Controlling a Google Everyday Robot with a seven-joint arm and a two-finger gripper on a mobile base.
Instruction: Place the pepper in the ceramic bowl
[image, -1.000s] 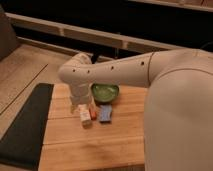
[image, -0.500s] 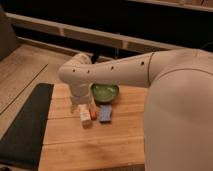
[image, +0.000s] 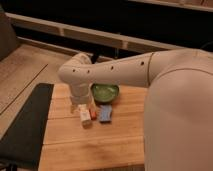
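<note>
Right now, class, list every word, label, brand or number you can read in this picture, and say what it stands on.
None can be read.
The white bottle, blue sponge, pepper, ceramic bowl and robot arm show no legible marks.
The gripper is down by the white bottle.

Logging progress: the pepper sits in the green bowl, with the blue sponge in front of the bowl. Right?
No: the camera view shows the pepper on the table beside the white bottle, not in the bowl. The sponge is in front of the bowl. The hand hangs above the bottle.
</note>
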